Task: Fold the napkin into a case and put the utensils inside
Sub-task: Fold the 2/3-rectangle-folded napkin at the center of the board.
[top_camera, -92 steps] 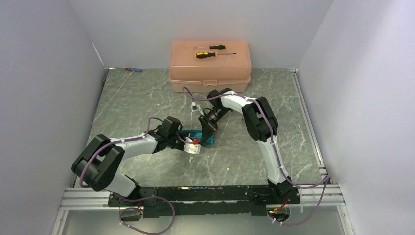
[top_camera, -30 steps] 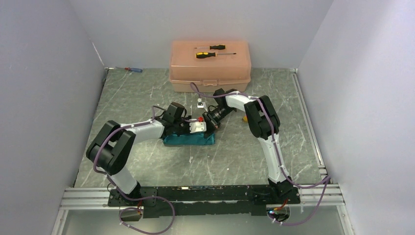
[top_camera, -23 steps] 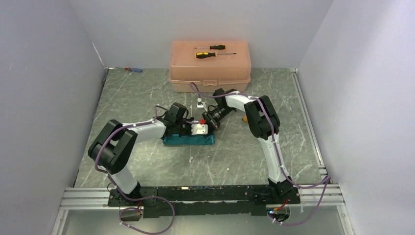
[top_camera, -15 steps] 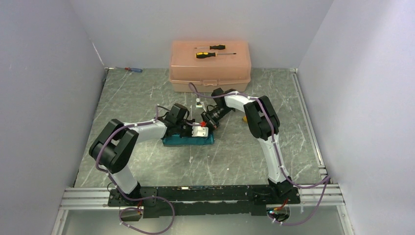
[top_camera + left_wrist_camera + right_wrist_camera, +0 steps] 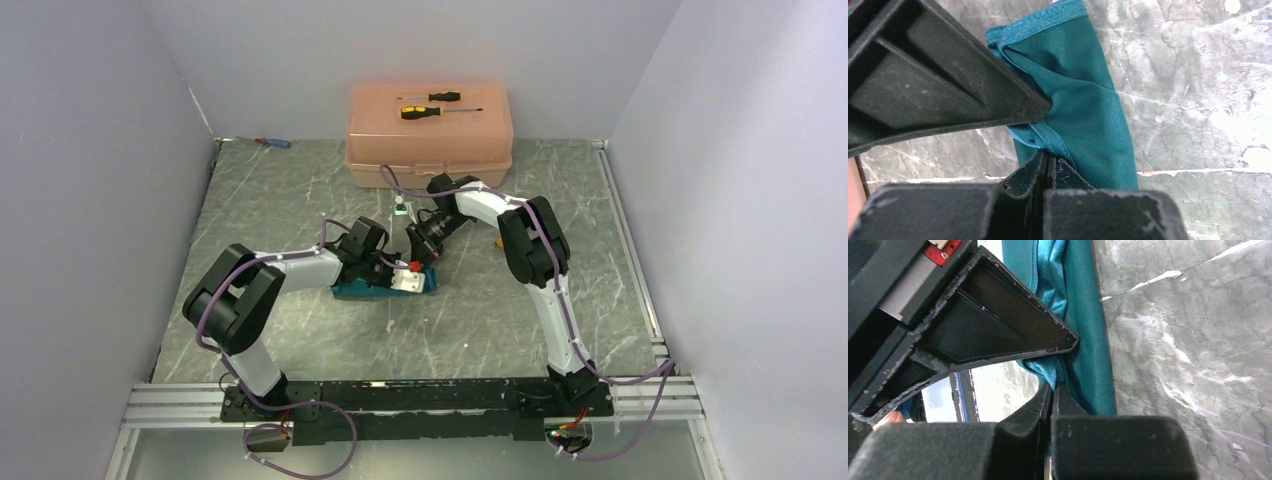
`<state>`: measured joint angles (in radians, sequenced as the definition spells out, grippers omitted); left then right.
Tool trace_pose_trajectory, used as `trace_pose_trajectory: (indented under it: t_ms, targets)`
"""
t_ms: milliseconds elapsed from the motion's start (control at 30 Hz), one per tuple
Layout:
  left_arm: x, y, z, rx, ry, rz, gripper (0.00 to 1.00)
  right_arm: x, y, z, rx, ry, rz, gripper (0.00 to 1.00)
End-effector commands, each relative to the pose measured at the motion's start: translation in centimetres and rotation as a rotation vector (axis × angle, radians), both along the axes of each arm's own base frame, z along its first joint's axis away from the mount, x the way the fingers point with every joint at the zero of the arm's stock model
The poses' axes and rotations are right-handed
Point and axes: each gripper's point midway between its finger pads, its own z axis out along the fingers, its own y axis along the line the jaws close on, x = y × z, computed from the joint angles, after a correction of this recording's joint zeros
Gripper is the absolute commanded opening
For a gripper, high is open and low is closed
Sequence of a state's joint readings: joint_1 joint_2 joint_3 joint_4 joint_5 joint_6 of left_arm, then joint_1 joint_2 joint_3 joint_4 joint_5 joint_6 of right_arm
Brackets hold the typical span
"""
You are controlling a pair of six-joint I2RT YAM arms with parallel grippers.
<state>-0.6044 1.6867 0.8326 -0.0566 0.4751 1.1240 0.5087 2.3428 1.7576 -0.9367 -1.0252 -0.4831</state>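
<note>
The napkin (image 5: 356,291) is laid mid-worktop (image 5: 290,200); behind it a box (image 5: 430,145) is set, with two screwdrivers (image 5: 440,97) laid on top.

Thin teal cloth napkin (image 5: 1083,100): blue-green w/ slight sheen, brighter turquoise in the folds, hem stitched in same colour. Stone-look surface (image 5: 300,200): grey-green marble pattern, white veins & pale chips. Left pincer (image 5: 1046,162) & right pincer (image 5: 1052,390): matte black, whitish scuffs along edges. Small block (image 5: 406,284) by left pincer: white w/ red tab. Left arm (image 5: 295,268) & right arm (image 5: 482,208): white shells, black joints, purple cabling (image 5: 566,320). Rectangular plastic box (image 5: 430,150): peach. Pair of screwdrivers (image 5: 420,112) on lid: yellow & black handles. Small screwdriver (image 5: 272,142) at far left: red & blue. Walls (image 5: 100,150): plain pale lilac-grey. Metal rail (image 5: 170,405): silver.
</note>
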Motion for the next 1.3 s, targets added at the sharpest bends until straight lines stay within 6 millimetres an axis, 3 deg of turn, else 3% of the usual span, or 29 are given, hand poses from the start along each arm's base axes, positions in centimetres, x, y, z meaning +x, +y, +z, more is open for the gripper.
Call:
trace_pose_trajectory:
  t_ms: [0, 533, 633, 767, 900, 967, 1167, 1267]
  targets:
    - [-1.7, -0.3, -0.6, 0.0, 0.035, -0.066, 0.03, 0.7, 0.6, 1.8, 0.044, -0.06, 0.039, 0.0]
    - [-1.0, -0.3, 0.4, 0.014, 0.023, -0.04, 0.03, 1.6, -1.3, -3.0, -0.057, 0.019, -0.016, 0.0]
    - [2.1, -0.6, 2.2, -0.023, -0.085, 0.065, 0.04, 1.4, -1.3, -3.2, -0.053, 0.025, -0.018, 0.0]
    - [6.6, -1.1, 6.5, -0.11, -0.248, 0.223, 0.03, 1.1, -1.4, -3.3, -0.054, 0.031, -0.018, 0.0]
    - [8.6, -1.3, 10.4, -0.17, -0.298, 0.319, 0.03, 1.0, -1.4, -3.5, -0.055, 0.039, -0.019, 0.0]
    - [7.7, -1.5, 11.2, -0.182, -0.23, 0.314, 0.03, 1.0, -1.4, -3.5, -0.055, 0.039, -0.019, 0.0]
    - [-3.2, 0.2, 7.6, -0.031, 0.224, 0.063, 0.03, 1.0, -1.4, -3.6, -0.06, 0.038, -0.022, 0.0]
    - [-6.2, 1.5, 5.9, 0.015, 0.317, 0.021, 0.03, 1.0, -1.4, -3.4, -0.054, 0.034, -0.022, 0.0]
